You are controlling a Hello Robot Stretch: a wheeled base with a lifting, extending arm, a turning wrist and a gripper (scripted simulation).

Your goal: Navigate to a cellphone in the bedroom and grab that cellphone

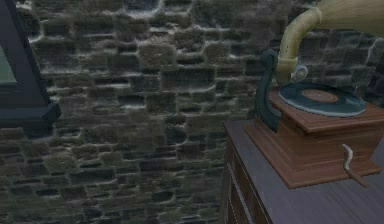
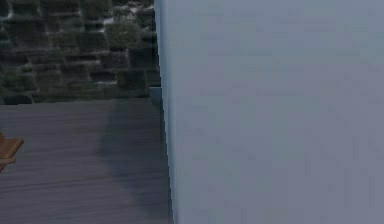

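Note:
A wooden gramophone (image 1: pixel 322 125) with a brass horn (image 1: pixel 325 30) and a teal record stands on a dark wooden cabinet (image 1: pixel 290 195) at the forward view's right. A corner of brown wood (image 2: pixel 8 152) pokes in at the arm side view's left edge, over grey planks (image 2: pixel 80 165).
A dark stone wall (image 1: pixel 150 100) stands close ahead. A dark-framed object (image 1: pixel 20 80) hangs at the forward view's left edge. In the arm side view a pale blue-grey wall (image 2: pixel 275 110) covers the right half, with stone wall (image 2: pixel 70 45) behind the planks.

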